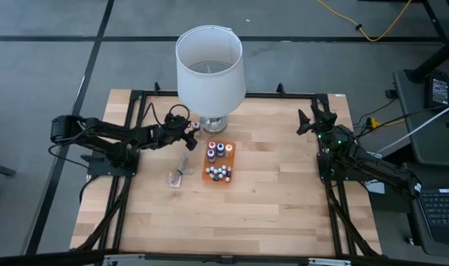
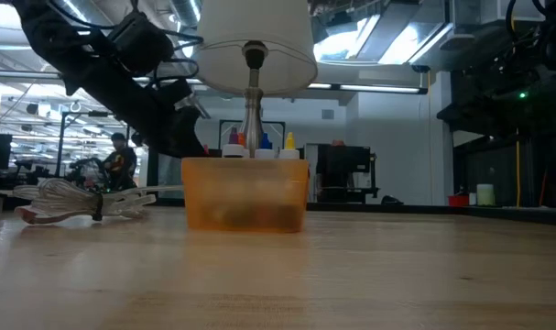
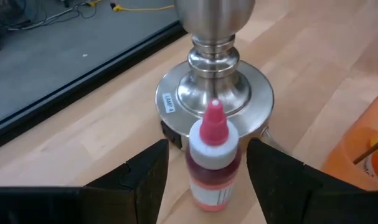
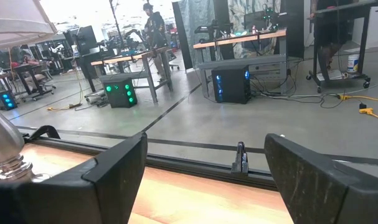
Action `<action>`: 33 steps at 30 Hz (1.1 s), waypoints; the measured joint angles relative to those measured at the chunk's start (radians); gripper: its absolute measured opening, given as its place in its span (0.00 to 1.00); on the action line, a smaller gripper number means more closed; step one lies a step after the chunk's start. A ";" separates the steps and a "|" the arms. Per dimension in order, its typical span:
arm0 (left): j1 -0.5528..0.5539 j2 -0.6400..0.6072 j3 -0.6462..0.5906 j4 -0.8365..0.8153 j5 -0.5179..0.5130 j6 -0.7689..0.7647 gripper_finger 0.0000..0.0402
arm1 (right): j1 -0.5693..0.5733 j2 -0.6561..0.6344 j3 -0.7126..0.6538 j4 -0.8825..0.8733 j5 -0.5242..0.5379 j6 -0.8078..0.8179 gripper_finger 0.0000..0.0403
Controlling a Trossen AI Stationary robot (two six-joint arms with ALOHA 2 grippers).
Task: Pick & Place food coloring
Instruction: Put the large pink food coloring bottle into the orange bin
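Between the left pincer's (image 3: pixel 204 180) fingers stands a red food coloring bottle (image 3: pixel 212 163).

Seen from straight above, a pale wooden surface (image 1: pixel 268 199) carried a lamp with a white shade (image 1: pixel 210 66) near its far edge. Just in front of the lamp lay a flat orange tray (image 1: pixel 219 164) holding small food coloring bottles (image 1: pixel 219 150) in two clusters. A bundled white cord (image 1: pixel 180 174) lay beside the tray. The left hand (image 1: pixel 190 133) reached beside the lamp's base. The right hand (image 1: pixel 314 118) waited, fingers spread, well apart near the far right edge.
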 joint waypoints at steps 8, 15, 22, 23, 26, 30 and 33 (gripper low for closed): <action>0.000 0.041 0.000 0.044 0.021 0.002 0.51 | 0.000 0.000 0.000 0.000 0.000 0.000 0.80; 0.000 0.041 0.001 0.052 0.006 0.001 0.52 | 0.000 0.000 0.000 0.000 0.000 0.000 0.80; 0.000 0.041 0.002 0.053 -0.014 -0.008 0.51 | 0.000 0.000 0.000 0.000 0.000 0.000 0.80; 0.000 0.041 0.002 0.053 -0.014 -0.009 0.51 | 0.000 0.000 0.000 0.000 0.000 0.000 0.80; 0.000 0.041 0.002 0.053 -0.014 -0.009 0.50 | 0.000 0.000 0.000 0.000 0.000 0.000 0.80; 0.000 0.056 0.002 0.055 -0.001 -0.009 0.50 | 0.000 0.000 0.000 0.000 0.000 0.000 0.80; 0.000 0.074 0.002 0.064 0.021 -0.009 0.50 | 0.000 0.000 0.000 0.000 0.000 0.000 0.80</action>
